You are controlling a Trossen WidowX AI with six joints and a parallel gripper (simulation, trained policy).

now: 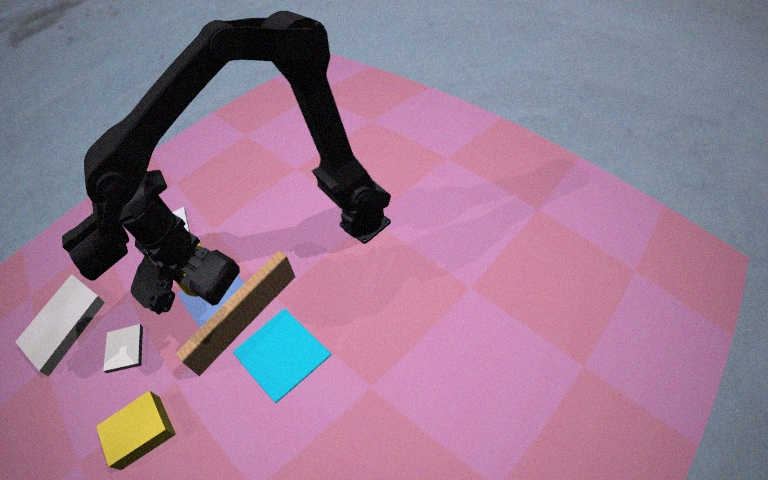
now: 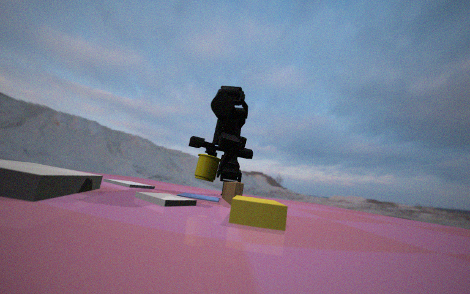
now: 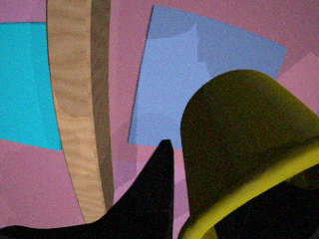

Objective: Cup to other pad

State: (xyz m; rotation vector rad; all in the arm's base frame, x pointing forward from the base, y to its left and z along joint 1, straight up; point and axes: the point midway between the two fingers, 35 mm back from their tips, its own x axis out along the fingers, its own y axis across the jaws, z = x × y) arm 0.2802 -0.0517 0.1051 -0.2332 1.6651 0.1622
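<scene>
"Above the blue pad, what do you see?"

"I see the yellow cup. It is in the air, a little tilted, and its bottom does not touch the pad."

"And the gripper, is it released?"

"No, it is clenched on the cup, at the wall. One finger seems to go inside the mouth."

"Where is the other pad?"

"The cyan pad lies on the tabletop, at the opposite side of the wooden bar."

"And the marbles?"

"The inside of the cup is hidden, so about them I cannot tell."
</scene>
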